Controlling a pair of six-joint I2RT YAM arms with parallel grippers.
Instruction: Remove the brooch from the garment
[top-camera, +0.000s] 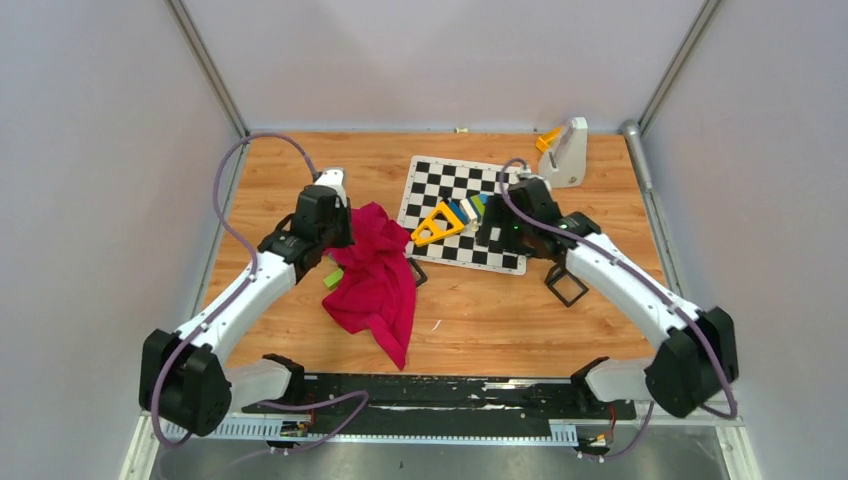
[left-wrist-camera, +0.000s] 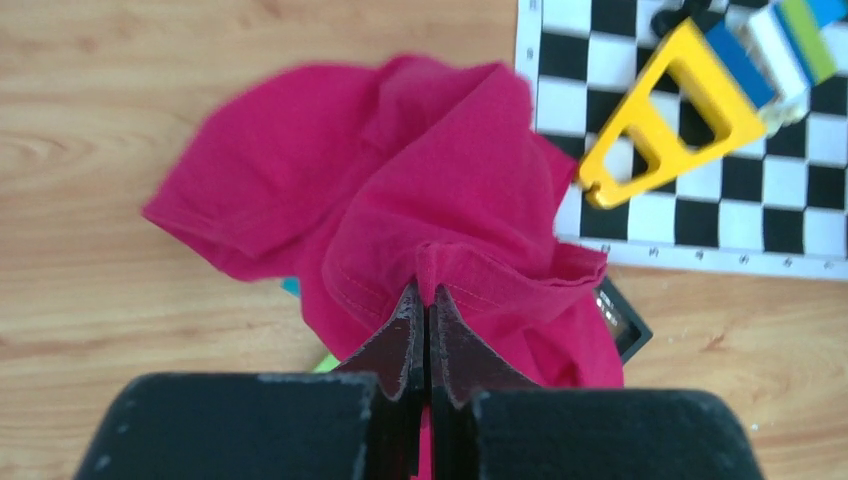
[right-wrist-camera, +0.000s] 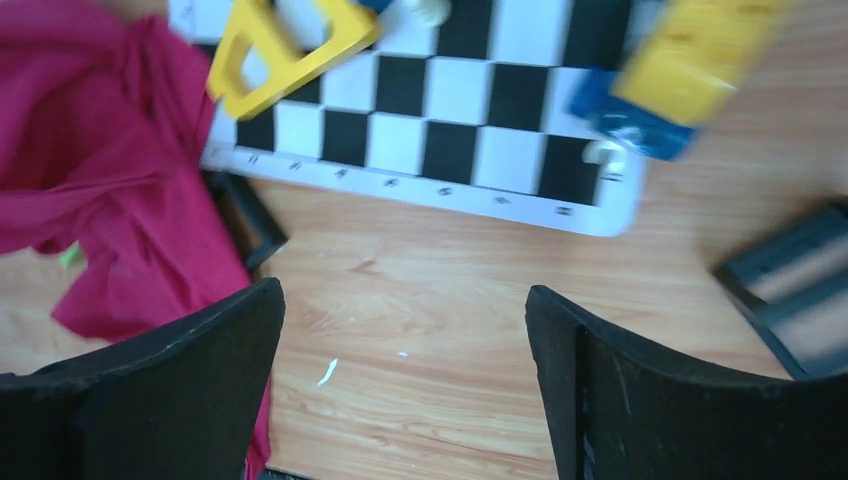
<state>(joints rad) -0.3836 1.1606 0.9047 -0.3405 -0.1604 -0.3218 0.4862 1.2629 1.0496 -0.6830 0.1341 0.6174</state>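
Brooch (left-wrist-camera: 788, 112), seemingly the small pale disc, blurred and hard to make out, lies on the chequered board (top-camera: 430, 178). It sits just beside a yellow triangle (left-wrist-camera: 625, 130) and a row of coloured blocks (left-wrist-camera: 790, 40), apart from the garment (top-camera: 375, 280). The magenta cloth lies crumpled on the wooden table (top-camera: 480, 320), its upper fold pinched between the pressed-together fingers of the left gripper (left-wrist-camera: 428, 300). The right gripper (right-wrist-camera: 405, 340) hangs over bare wood near the board's front edge, jaws spread wide with nothing between them.
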